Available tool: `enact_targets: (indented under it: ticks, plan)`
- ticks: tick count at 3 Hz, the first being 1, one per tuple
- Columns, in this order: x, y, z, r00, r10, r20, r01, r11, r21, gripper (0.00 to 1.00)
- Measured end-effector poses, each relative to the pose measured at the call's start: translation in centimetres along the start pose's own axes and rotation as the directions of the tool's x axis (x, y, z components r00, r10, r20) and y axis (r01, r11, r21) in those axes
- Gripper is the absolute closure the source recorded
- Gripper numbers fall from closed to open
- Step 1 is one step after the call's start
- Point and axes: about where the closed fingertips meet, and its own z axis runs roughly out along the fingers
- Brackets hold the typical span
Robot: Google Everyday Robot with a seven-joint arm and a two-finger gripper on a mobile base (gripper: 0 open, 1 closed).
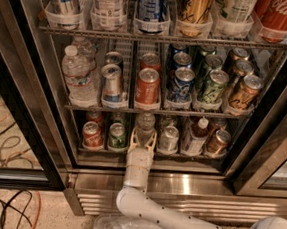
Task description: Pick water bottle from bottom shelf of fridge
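The water bottle (145,125), small, clear and ribbed, stands upright in the middle lane of the bottom shelf (195,158) of the open fridge (96,195). My gripper (142,142) reaches up from the white arm into that lane. Its fingers (132,139) sit against both sides of the bottle's lower body, shut on it. The bottle rests on the rack. Its cap is partly hidden under the rack above.
On the bottom shelf a red can (91,134) and green can (116,134) stand left of the bottle. A silver can (169,138), amber-necked bottle (197,136) and brown can (217,141) stand right. Black door frames (12,125) flank the opening. Cables (6,139) lie on the floor.
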Motion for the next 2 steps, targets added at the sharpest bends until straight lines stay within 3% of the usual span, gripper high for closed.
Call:
enact_targets:
  ticks: [2]
  plan:
    - [-0.03,-0.15,-0.36,1.0,0.0,0.028,0.0,1.0,0.001,1.0]
